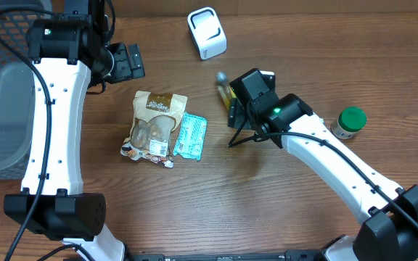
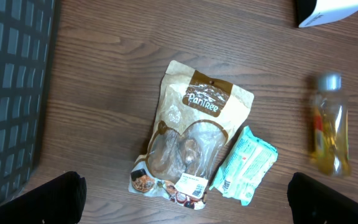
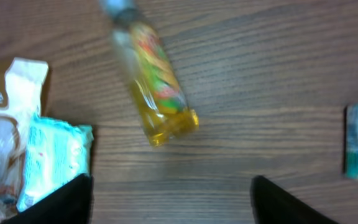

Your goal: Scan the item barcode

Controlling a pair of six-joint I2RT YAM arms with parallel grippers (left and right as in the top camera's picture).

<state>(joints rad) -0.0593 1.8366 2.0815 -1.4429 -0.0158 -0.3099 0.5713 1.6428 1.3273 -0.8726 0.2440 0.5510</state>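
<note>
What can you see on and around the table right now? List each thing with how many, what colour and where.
scanner: one, white, far side of the table, middle
snack bag: one, brown with a clear window, lying flat at table centre
packet: one, teal, against the snack bag's right side
bottle: one, clear with yellow liquid, lying on its side ahead of the right gripper
jar: one, green lid, right part of the table
basket: one, dark mesh, left edge
table: one, brown wood grain
left gripper: one, black, open, far left near the basket
right gripper: one, black, open, over the bottle, holding nothing
</note>
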